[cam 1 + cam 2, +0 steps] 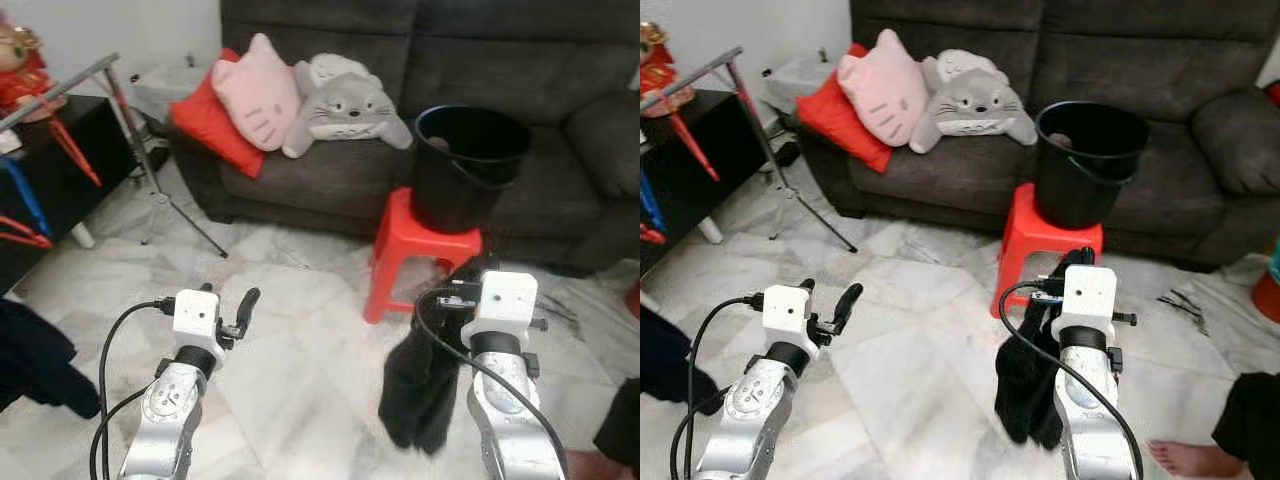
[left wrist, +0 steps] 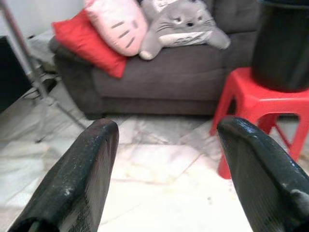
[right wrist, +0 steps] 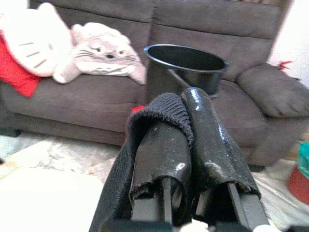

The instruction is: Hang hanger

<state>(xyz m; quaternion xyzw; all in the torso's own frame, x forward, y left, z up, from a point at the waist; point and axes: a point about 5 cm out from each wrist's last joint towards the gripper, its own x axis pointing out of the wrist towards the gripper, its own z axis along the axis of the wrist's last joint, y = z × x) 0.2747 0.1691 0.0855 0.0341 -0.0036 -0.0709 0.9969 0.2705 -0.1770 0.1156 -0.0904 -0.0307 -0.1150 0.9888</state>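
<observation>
While the right claw (image 3: 186, 104) pinches a black knitted cloth (image 1: 425, 385), the soft, ribbed fabric hangs limp with its long axis pointing down at the marble floor (image 1: 300, 380), near a red plastic stool (image 1: 420, 245). Left claw (image 2: 164, 159) is spread, empty.

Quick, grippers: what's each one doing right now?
Left gripper: open, holding nothing.
Right gripper: shut on a black cloth that hangs down from it.

Before me a grey sofa (image 1: 500, 60) carries a red cushion (image 1: 205, 125), a pink cat pillow (image 1: 258, 95) and a grey plush (image 1: 345, 110); a black bucket (image 1: 465, 165) stands on a red stool (image 1: 415, 250).
</observation>
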